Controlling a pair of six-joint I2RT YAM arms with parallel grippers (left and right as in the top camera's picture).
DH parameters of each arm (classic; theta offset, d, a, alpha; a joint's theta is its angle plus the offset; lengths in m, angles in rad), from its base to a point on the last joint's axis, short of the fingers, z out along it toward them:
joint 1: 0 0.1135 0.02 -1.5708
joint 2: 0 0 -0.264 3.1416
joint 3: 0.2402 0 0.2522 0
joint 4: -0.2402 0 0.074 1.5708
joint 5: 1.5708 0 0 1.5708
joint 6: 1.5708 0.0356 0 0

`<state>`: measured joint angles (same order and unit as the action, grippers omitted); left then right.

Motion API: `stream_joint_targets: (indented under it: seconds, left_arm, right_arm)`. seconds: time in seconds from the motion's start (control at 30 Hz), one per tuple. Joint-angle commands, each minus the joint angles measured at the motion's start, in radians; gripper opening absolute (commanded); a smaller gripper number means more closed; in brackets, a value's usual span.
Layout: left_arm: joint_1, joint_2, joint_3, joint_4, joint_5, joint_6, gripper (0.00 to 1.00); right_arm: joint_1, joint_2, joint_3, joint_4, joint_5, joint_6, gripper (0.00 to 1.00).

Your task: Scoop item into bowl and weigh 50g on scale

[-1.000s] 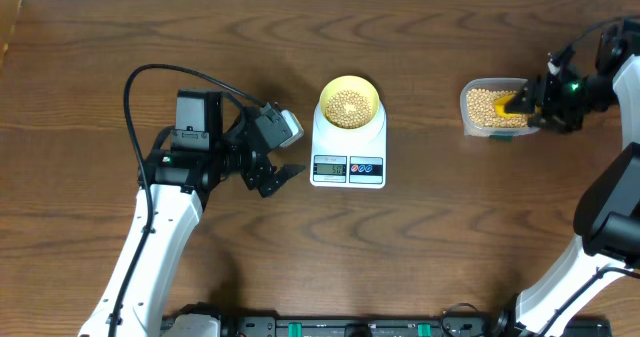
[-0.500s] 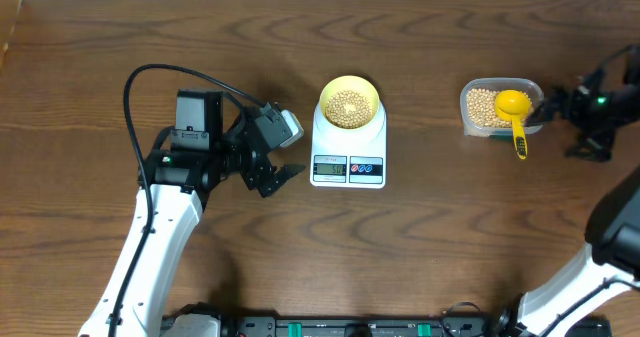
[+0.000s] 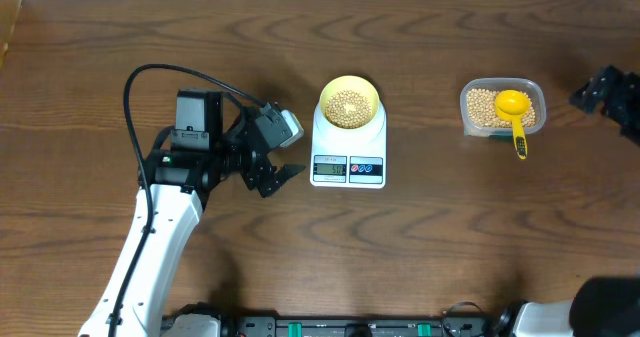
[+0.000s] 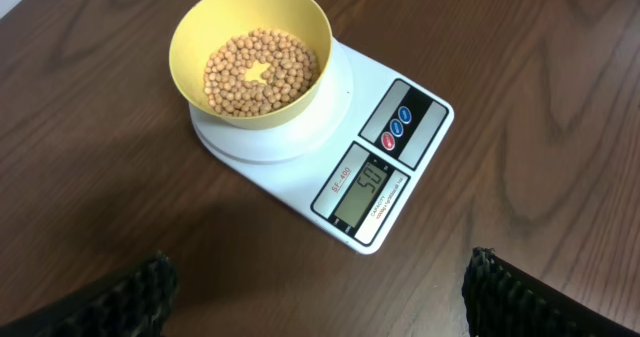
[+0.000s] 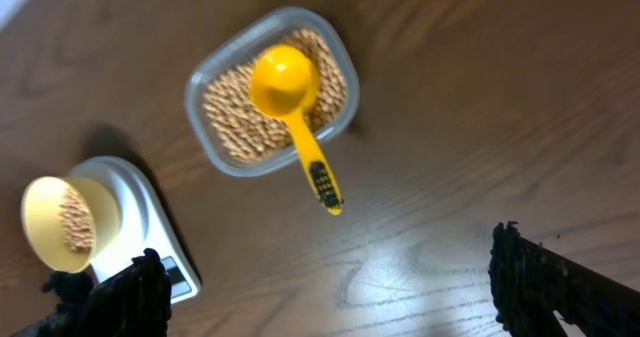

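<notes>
The pale yellow bowl (image 3: 348,103) holds beige beans (image 4: 262,70) and stands on the white scale (image 3: 348,155); its display (image 4: 365,188) reads 50. The bowl (image 4: 250,62) and scale (image 4: 395,157) also show in the left wrist view, and at the left of the right wrist view (image 5: 62,222). My left gripper (image 3: 285,175) is open and empty, left of the scale. My right gripper (image 3: 592,95) is open and empty at the table's right edge. The bright yellow scoop (image 3: 515,115) rests in the clear tub (image 3: 502,107) of beans, handle over the rim.
The tub (image 5: 270,92) with the scoop (image 5: 295,112) lies on the brown wooden table, right of the scale. A black cable loops over the left arm (image 3: 160,227).
My right gripper let go of the scoop, left it in the tub, and drew back to the right edge. The left arm has not moved.
</notes>
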<state>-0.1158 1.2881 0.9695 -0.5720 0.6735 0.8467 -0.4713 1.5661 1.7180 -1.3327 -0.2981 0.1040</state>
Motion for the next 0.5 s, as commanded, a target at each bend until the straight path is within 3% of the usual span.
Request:
stream_joint_targets:
  seconds: [0.0, 0.47]
  left_arm:
    - [0.003, 0.003, 0.03, 0.0, -0.005, 0.017, 0.93]
    - [0.003, 0.003, 0.03, 0.0, -0.005, 0.017, 0.93]
  right_arm:
    - [0.022, -0.116, 0.002, 0.003, 0.0, 0.011, 0.99]
    - [0.028, -0.406, 0.002, 0.003, -0.104, 0.041, 0.99]
